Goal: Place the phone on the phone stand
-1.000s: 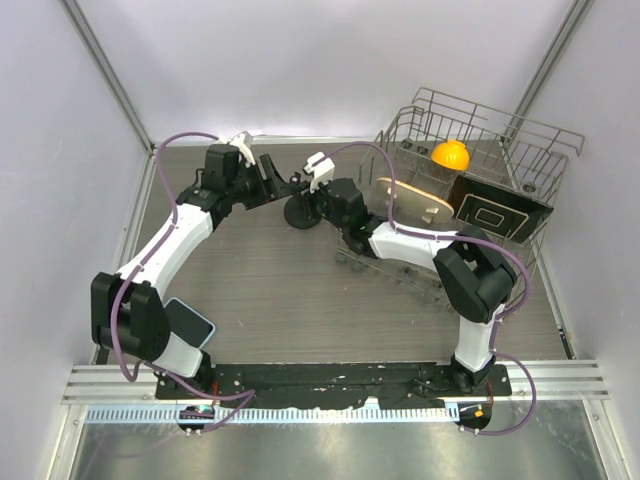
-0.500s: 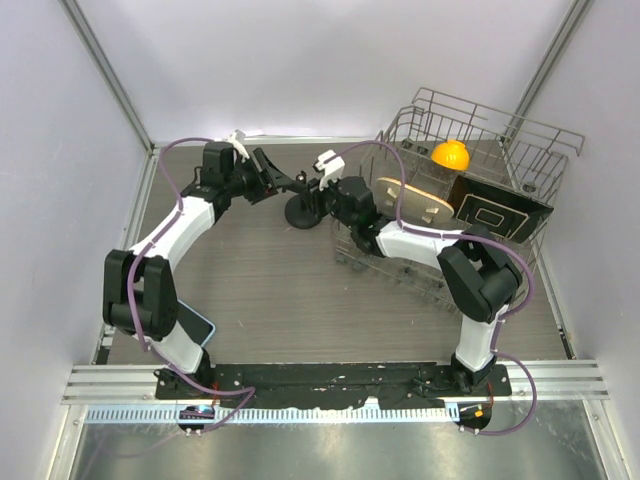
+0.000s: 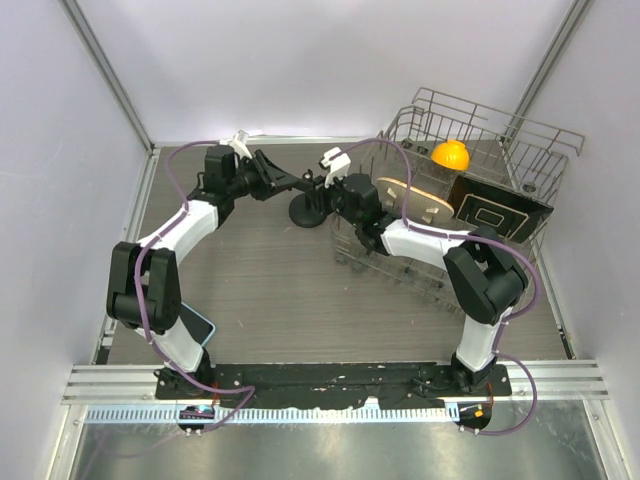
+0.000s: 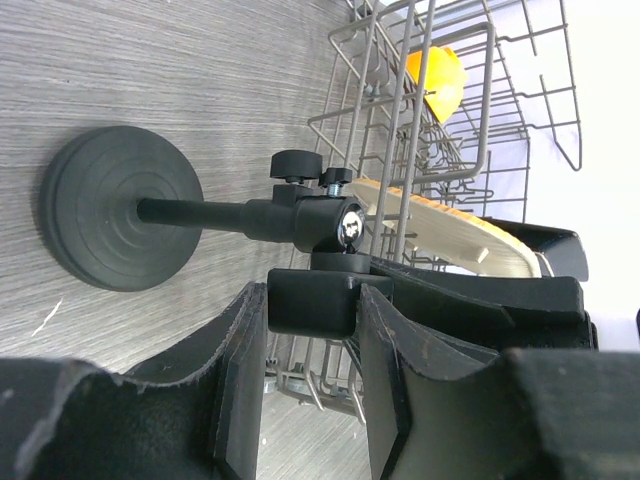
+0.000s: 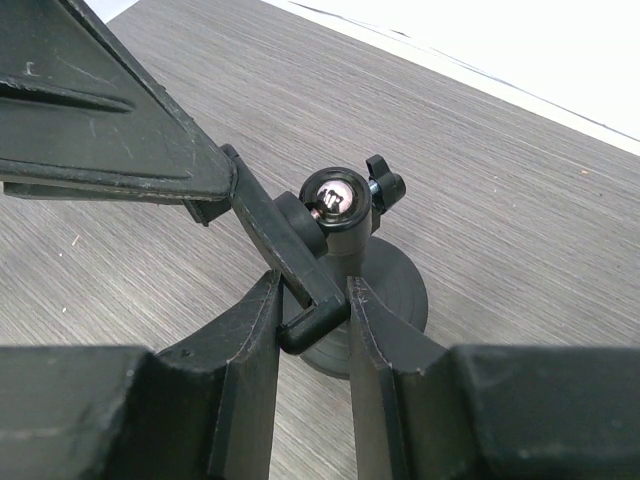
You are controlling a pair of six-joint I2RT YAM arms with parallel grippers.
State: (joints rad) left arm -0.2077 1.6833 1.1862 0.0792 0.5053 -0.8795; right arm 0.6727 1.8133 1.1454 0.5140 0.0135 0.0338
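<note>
step: seemingly setting phone stand (image 3: 305, 212) clamp | left tool (image 4: 312, 300), right tool (image 5: 313, 300): both pinched tight on that clamp | phone (image 3: 197, 325): flat on counter (image 3: 270, 290), near-left corner | next: release one tool, fetch phone

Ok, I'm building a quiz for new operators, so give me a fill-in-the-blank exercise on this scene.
1. The phone lies beside the ___ arm's base.
2. The left gripper and the right gripper each pinch the phone stand at its ___, far from its round base.
3. The dish rack holds a rounded object coloured ___.
Missing words: left; top; orange.
</note>
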